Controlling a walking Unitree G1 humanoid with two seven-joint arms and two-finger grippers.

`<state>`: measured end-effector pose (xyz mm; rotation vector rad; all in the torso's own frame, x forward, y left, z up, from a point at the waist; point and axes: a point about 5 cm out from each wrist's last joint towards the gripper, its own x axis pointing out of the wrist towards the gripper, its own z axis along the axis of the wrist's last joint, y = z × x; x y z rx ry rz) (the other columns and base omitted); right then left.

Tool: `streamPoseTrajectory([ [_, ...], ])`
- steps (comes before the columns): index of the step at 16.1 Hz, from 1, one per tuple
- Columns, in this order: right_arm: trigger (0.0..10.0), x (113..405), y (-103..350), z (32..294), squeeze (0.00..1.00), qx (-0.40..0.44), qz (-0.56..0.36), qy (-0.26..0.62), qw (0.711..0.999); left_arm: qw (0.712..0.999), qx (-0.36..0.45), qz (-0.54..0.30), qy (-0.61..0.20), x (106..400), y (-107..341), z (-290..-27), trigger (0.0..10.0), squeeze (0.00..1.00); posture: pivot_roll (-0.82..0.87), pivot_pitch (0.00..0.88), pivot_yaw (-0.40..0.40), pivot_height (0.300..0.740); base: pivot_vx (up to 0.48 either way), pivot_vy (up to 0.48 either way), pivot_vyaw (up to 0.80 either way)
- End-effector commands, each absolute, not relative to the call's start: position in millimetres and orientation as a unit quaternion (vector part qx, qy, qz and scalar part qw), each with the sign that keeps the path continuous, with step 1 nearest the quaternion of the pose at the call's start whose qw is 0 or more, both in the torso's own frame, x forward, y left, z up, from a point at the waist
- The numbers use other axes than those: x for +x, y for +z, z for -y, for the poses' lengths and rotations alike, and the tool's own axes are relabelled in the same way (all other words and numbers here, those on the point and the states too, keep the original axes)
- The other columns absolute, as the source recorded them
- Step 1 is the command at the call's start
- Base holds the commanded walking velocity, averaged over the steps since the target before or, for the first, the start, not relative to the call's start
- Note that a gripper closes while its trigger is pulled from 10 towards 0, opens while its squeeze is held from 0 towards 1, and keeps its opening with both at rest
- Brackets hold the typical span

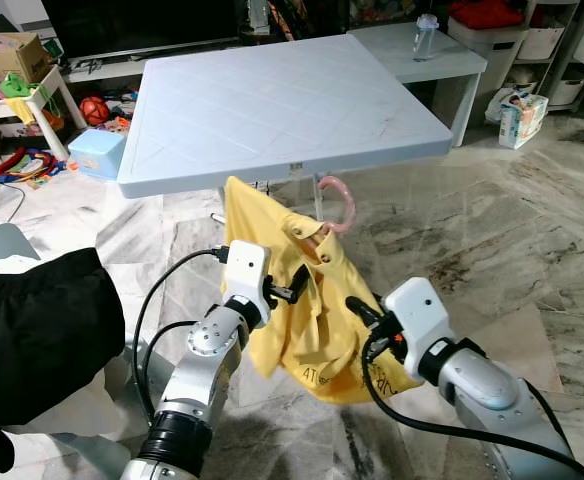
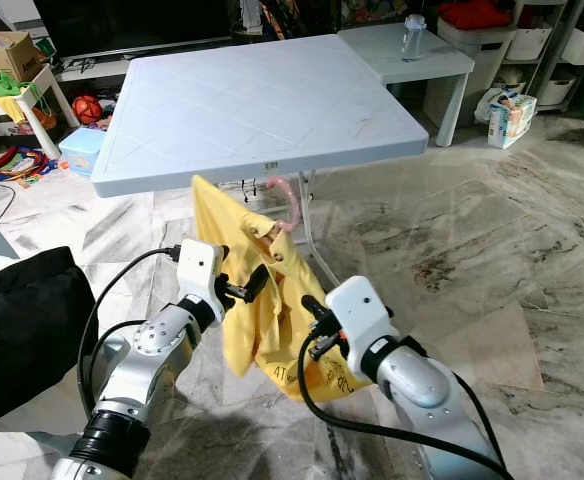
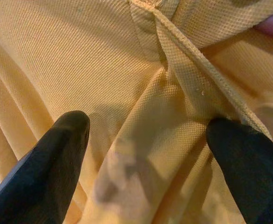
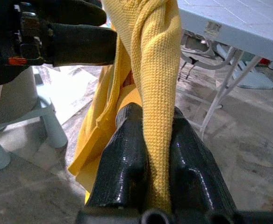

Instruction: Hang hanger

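Note:
A yellow shirt (image 1: 302,300) hangs on a pink hanger (image 1: 344,205), tilted, just below the front edge of the pale blue folding table (image 1: 272,100). The hook curls up beside the table leg; I cannot tell whether it rests on anything. My left gripper (image 1: 297,285) is at the shirt's left side near the collar. In the left wrist view it (image 3: 148,135) is open, with yellow cloth across the gap. My right gripper (image 1: 357,308) is lower on the shirt's right side. In the right wrist view it (image 4: 150,114) is shut on a fold of the shirt (image 4: 157,60).
A black cloth (image 1: 32,330) lies at the left over a pale stool (image 4: 47,126). Toys and a blue box (image 1: 97,152) clutter the far left floor. A white low table (image 1: 442,55) with a bottle (image 1: 427,35) stands behind, and a tissue pack (image 1: 522,115) lies on the marble floor at right.

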<state>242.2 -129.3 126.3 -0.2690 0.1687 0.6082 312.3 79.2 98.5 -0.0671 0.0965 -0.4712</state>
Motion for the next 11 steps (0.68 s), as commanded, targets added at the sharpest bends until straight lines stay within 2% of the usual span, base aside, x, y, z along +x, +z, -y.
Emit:
streamPoseTrajectory([
  [1,10.0,243,135,121,0.0,-0.129,-0.062,0.318,0.937,0.974,-0.021,-0.04,-0.222,314,101,-84,10.0,1.0,-0.12,0.043,0.049,0.74,0.0,0.0,0.0],
  [2,10.0,240,134,121,0.0,-0.13,-0.067,0.329,0.933,0.975,-0.028,-0.039,-0.219,318,103,-87,10.0,0.0,-0.13,0.044,0.049,0.74,0.0,0.0,0.0],
  [7,10.0,227,130,124,0.0,-0.133,-0.089,0.374,0.914,0.98,0.003,-0.063,-0.188,325,94,-100,10.0,0.0,-0.13,0.043,0.054,0.74,0.0,0.0,0.0],
  [8,10.0,225,130,128,0.0,-0.132,-0.097,0.382,0.909,0.982,0.007,-0.076,-0.173,325,88,-107,9.0,0.0,-0.14,0.045,0.055,0.74,0.0,0.0,0.0],
  [9,10.0,224,131,130,0.0,-0.132,-0.099,0.386,0.907,0.982,0.007,-0.078,-0.17,324,86,-110,6.5,0.0,-0.14,0.045,0.055,0.74,0.0,0.0,0.0],
  [10,10.0,221,131,134,0.0,-0.138,-0.105,0.398,0.901,0.984,0.015,-0.08,-0.158,324,84,-115,2.9,0.0,-0.14,0.045,0.055,0.74,0.0,0.0,0.0],
  [11,10.0,221,132,136,0.0,-0.142,-0.108,0.4,0.899,0.985,0.019,-0.081,-0.153,324,84,-118,2.9,0.0,-0.14,0.045,0.055,0.74,0.0,0.0,0.0],
])
